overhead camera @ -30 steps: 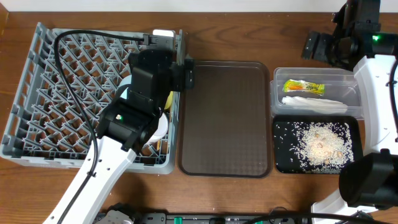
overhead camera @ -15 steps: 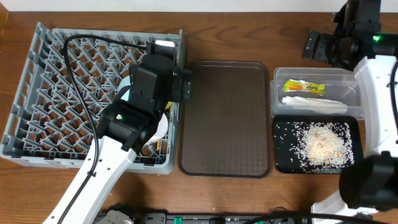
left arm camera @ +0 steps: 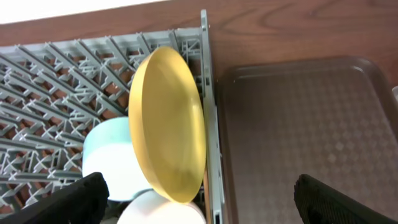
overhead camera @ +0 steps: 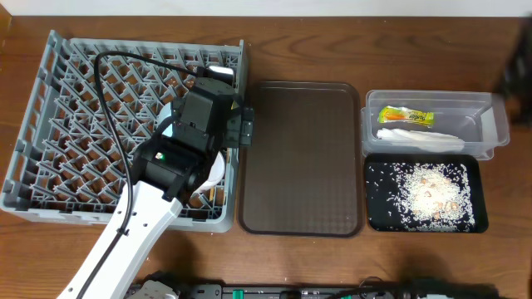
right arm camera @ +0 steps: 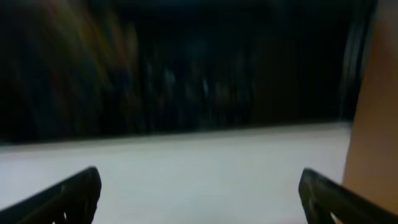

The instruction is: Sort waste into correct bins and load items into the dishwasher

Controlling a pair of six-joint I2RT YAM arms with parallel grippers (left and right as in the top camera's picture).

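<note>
The grey dish rack (overhead camera: 50,124) fills the left of the table. In the left wrist view the yellow plate (left arm camera: 168,124) stands on edge against the rack's right wall (left arm camera: 208,93). The light blue bowl (left arm camera: 112,162) and the white bowl (left arm camera: 161,211) sit beside and below it. My left gripper (left arm camera: 202,205) is open and empty, hovering over them (overhead camera: 233,124). The clear tub (overhead camera: 490,124) holds the wrapper (overhead camera: 406,116) and the napkin (overhead camera: 420,137). The black tray (overhead camera: 378,212) holds the rice (overhead camera: 428,195). My right gripper (right arm camera: 199,199) is open and empty in a blurred view. The cup and chopsticks are hidden.
The dark brown serving tray (overhead camera: 303,158) lies bare between the rack and the bins, and also shows in the left wrist view (left arm camera: 311,137). My right arm is only a dark blur at the overhead view's right edge (overhead camera: 519,66).
My left gripper has drawn back toward the table's front, staying over the rack's right side. My right arm has swung out of the overhead view, leaving a blur.
</note>
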